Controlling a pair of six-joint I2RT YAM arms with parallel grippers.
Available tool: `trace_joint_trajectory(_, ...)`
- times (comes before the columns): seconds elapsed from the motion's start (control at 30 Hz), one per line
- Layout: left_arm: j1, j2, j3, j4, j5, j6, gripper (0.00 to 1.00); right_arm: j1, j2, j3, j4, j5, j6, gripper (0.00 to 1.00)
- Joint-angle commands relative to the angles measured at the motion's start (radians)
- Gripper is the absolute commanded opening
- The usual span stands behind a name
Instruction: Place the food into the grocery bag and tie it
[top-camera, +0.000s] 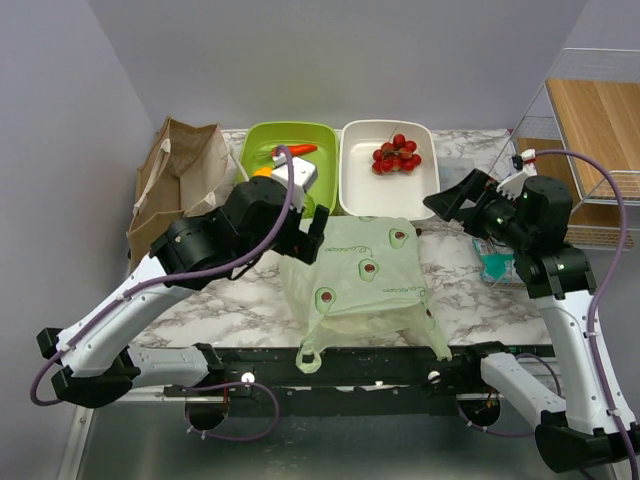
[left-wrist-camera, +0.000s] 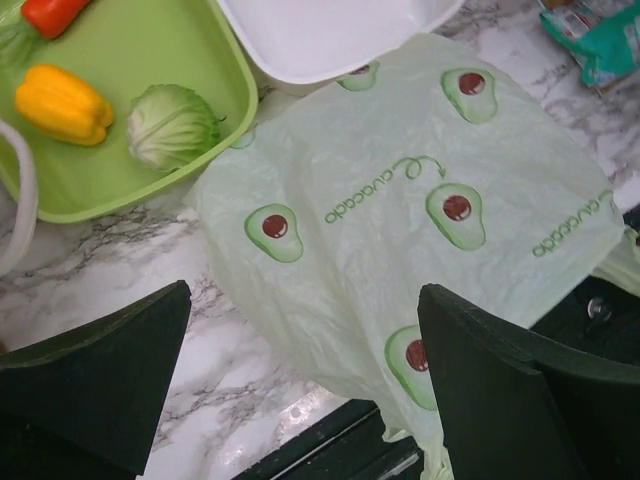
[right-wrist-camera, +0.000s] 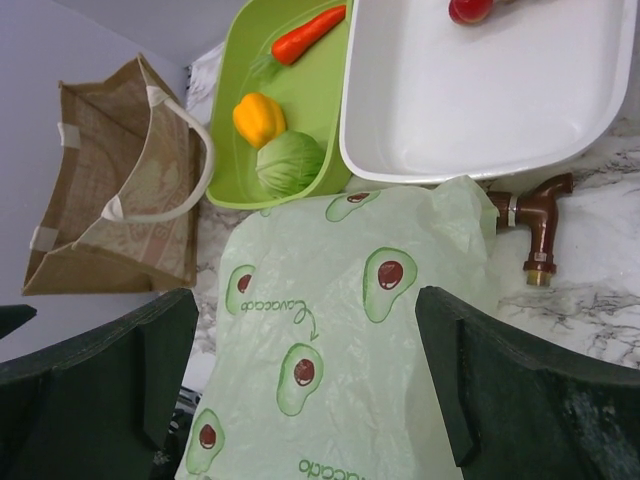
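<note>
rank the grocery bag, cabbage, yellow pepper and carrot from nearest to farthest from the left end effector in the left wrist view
1. grocery bag, right beneath the left end effector.
2. cabbage, near corner of the green tray.
3. yellow pepper, left of it.
4. carrot, tray's far end.

Right gripper (right-wrist-camera: 308, 310): jaws wide apart, over the green bag.
Green bag (right-wrist-camera: 330, 350): spread on the table (right-wrist-camera: 600, 270), far edge meeting both trays.
Green tray (right-wrist-camera: 235, 60): carrot (right-wrist-camera: 308, 33), pepper (right-wrist-camera: 259, 117), cabbage (right-wrist-camera: 289, 165); pepper near cabbage.
White tray (right-wrist-camera: 480, 100): a bunch of tomatoes, cut off by the frame edge.
Brown bag (right-wrist-camera: 120, 190): left of the green tray.
Brown tap (right-wrist-camera: 530, 215): just right of the green bag.
</note>
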Motion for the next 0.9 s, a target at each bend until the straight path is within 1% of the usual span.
trace_joint_trajectory(0.0,-0.185,-0.016,0.017,-0.046,-0.055,0.089,0.99,0.001,0.012,-0.023,0.017,-0.046,0.000,1.00)
trace_joint_trajectory(0.13,-0.342,0.019,0.017,-0.088,-0.023,0.120,0.99,0.007,0.022,-0.029,0.015,-0.040,-0.003,1.00)
trace_joint_trajectory(0.27,-0.515,0.069,-0.006,-0.098,-0.098,0.156,0.98,0.012,0.024,-0.049,0.022,-0.048,0.006,1.00)
trace_joint_trajectory(0.37,-0.593,0.098,-0.045,-0.051,-0.119,0.172,0.98,0.014,0.021,-0.064,0.027,-0.057,0.015,1.00)
trace_joint_trajectory(0.43,-0.626,0.119,-0.056,-0.019,-0.129,0.182,0.98,0.015,0.022,-0.066,0.027,-0.062,0.018,1.00)
trace_joint_trajectory(0.57,-0.657,0.192,-0.021,-0.037,-0.164,0.196,0.99,0.015,0.015,-0.068,0.020,-0.063,0.013,1.00)
trace_joint_trajectory(0.77,-0.658,0.234,-0.101,0.025,-0.220,0.237,0.99,0.016,0.001,-0.079,0.014,-0.081,0.014,1.00)
trace_joint_trajectory(0.83,-0.656,0.248,-0.112,0.034,-0.253,0.241,0.99,0.017,-0.002,-0.083,0.012,-0.085,0.014,1.00)
trace_joint_trajectory(0.87,-0.653,0.257,-0.113,0.033,-0.248,0.237,0.99,0.016,-0.005,-0.084,0.011,-0.087,0.015,1.00)
